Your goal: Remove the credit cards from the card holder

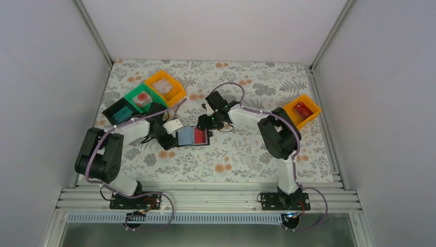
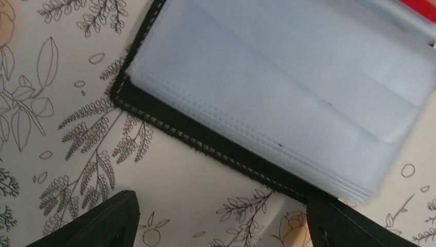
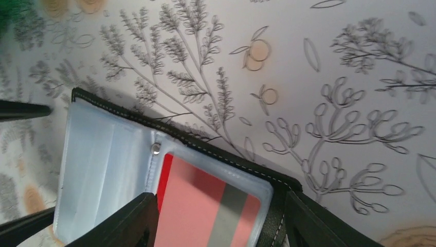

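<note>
Some cards [image 1: 304, 109] lie in trays [image 1: 180, 93]; one red card [image 3: 205, 211] is left in the holder [image 3: 103, 154], my left gripper [image 2: 221, 211] and right gripper [image 3: 221, 208] both spread.

The left arm [image 1: 103, 154] is seen folded back at the elbow, with its white forearm stretched forward and inward over the bench [image 1: 247, 154]. The left gripper [image 1: 175, 135] is held low; in the wrist view its black fingers [image 2: 103, 221] are set wide apart at the lower corners, and nothing is clamped between the jaws. The right arm [image 1: 280, 136] is bent at a high elbow and angled leftward, wrist tipped down. The right gripper [image 1: 207, 123] is pointed down toward the left one, and its fingers [image 3: 123, 221] are likewise parted. The two grippers are held near each other, apart.
</note>
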`<control>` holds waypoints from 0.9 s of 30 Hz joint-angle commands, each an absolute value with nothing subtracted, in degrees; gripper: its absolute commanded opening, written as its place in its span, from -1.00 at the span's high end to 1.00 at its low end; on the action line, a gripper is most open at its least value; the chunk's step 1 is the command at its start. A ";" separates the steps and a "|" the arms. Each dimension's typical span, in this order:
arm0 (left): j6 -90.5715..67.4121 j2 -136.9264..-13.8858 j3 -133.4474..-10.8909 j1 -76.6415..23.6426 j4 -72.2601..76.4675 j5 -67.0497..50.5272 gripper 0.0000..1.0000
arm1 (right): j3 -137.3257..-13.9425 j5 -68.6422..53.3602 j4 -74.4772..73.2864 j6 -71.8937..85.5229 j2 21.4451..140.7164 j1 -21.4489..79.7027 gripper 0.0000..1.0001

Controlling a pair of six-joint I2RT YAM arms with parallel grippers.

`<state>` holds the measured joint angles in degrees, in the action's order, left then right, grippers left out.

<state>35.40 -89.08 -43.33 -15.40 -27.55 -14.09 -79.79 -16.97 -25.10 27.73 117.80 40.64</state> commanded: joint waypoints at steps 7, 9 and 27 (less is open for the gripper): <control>35.99 -97.52 -41.81 -15.71 -26.93 -17.49 -0.58 | -72.99 -44.60 -12.63 31.48 121.53 41.04 -0.26; 36.13 -96.95 -40.96 -15.70 -26.40 -17.09 -0.58 | -73.55 -46.80 -11.31 32.29 121.54 41.04 -0.24; 38.21 -97.97 -46.93 -15.82 -33.70 -30.88 -0.61 | -73.51 -41.14 -8.69 34.46 120.52 43.55 -0.10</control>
